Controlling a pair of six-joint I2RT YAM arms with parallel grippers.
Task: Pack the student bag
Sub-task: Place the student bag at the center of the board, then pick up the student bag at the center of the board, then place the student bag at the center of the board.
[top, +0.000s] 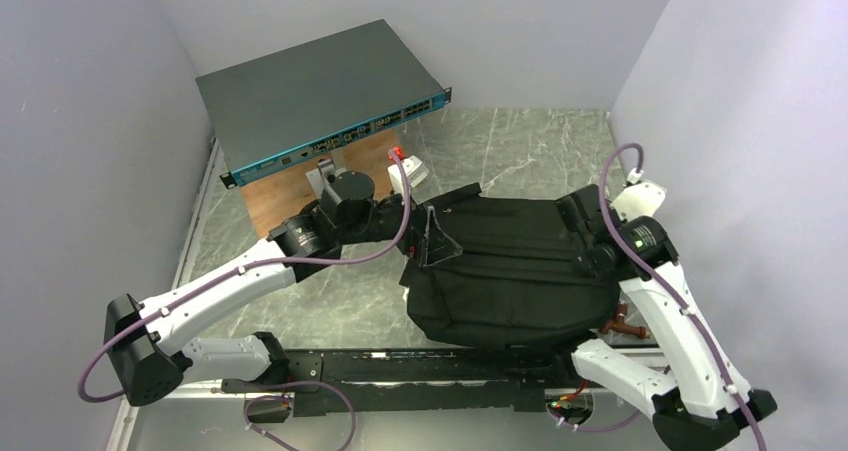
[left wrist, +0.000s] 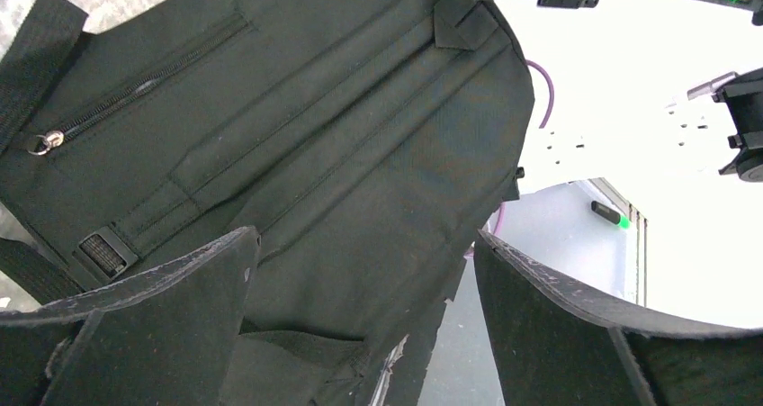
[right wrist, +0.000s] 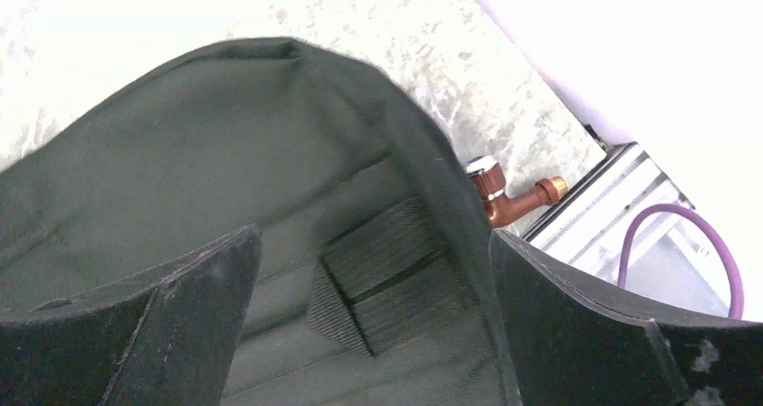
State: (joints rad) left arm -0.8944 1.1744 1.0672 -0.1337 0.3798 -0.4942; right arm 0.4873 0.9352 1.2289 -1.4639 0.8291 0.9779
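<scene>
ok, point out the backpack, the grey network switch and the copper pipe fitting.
student bag [top: 510, 271], top external view, middle of fabric panel.
network switch [top: 310, 91], top external view, flat grey lid.
copper fitting [right wrist: 508, 206], right wrist view, bent body.

No text can be read from where I stand. The switch [top: 310, 91] has small pale markings along its blue front strip beside the ports, too small to make out. On the bag [top: 510, 271], the zip pull [left wrist: 45, 142] and buckle [left wrist: 103, 253] show no legible lettering.
</scene>
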